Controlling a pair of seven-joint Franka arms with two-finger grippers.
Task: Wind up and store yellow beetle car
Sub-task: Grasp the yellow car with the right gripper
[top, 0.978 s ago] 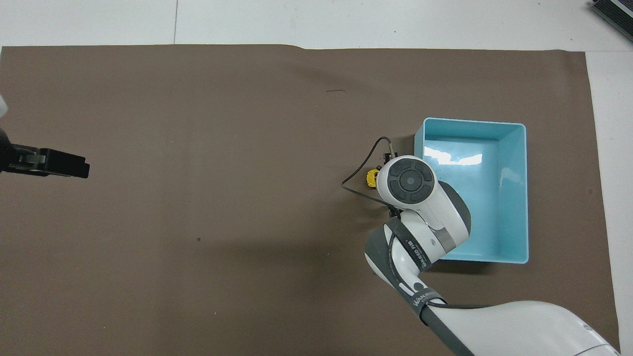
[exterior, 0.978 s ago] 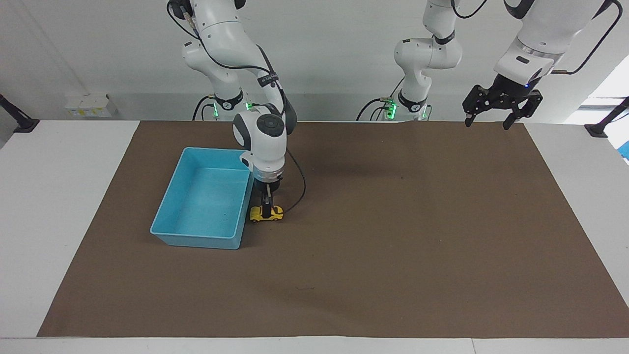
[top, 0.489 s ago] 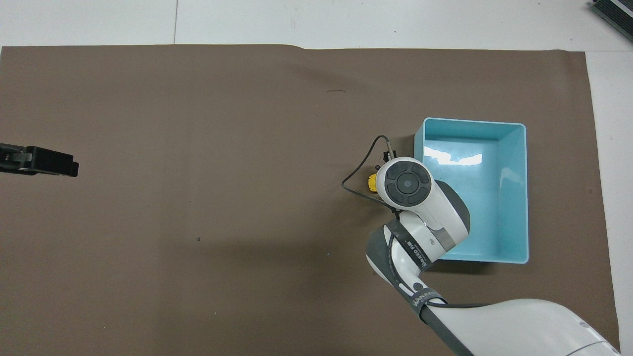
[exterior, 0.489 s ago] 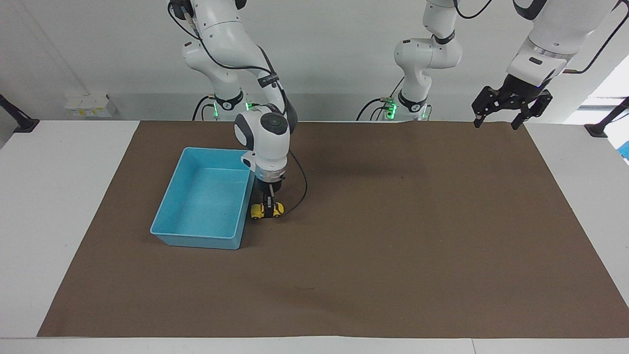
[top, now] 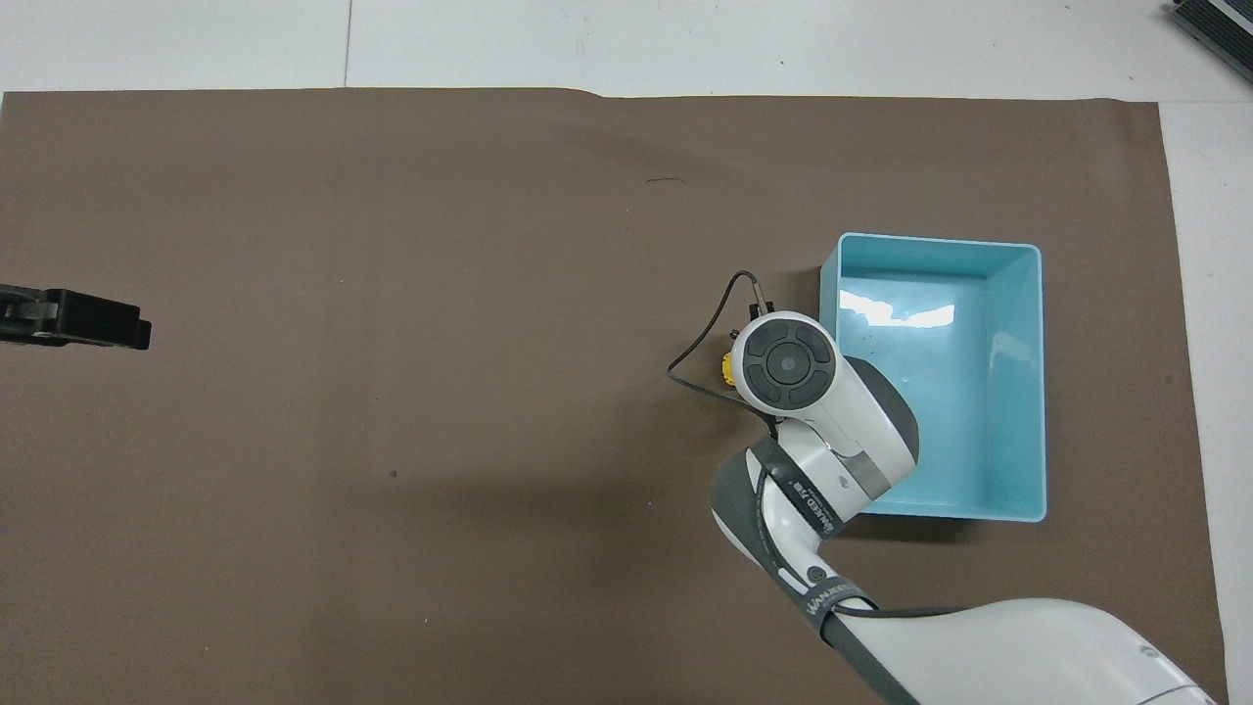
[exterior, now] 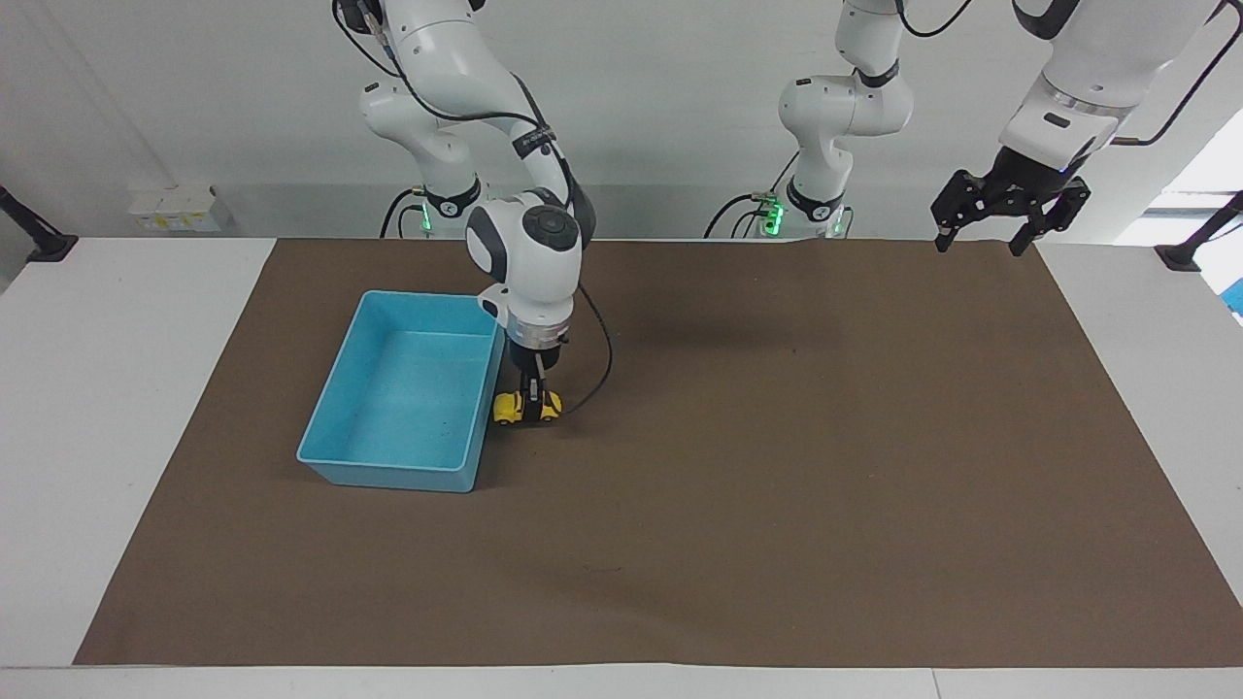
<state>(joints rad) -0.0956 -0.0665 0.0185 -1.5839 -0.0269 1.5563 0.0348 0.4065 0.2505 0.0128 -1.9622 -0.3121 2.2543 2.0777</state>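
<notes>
Facing view: the right tool (exterior: 527,400) points straight down with its fingers clamped on the yellow beetle car (exterior: 525,409), which sits just beside the light blue bin (exterior: 345,437), at the bin's long wall toward the left arm's end of the bench (exterior: 117,388). Whether the car's wheels touch the brown mat (exterior: 777,466) or hang just above it cannot be told. The right arm drops from its base in a bend, its wrist upright over the car, a black cable looping beside it. The left tool (exterior: 1010,199) hangs in the air over the mat's corner, well apart from the bin, its fingers spread wide and holding nothing; that arm waits. One car, one bin, one mat, two arms.

Overhead view: the right arm's wrist covers most of the yellow beetle car (top: 728,364); only a sliver of yellow shows beside the light blue bin (top: 1028,392). The right tool itself is hidden under the wrist. Only the dark tip of the left tool (top: 98,331) shows, well apart from the bin over the brown mat (top: 392,294).
</notes>
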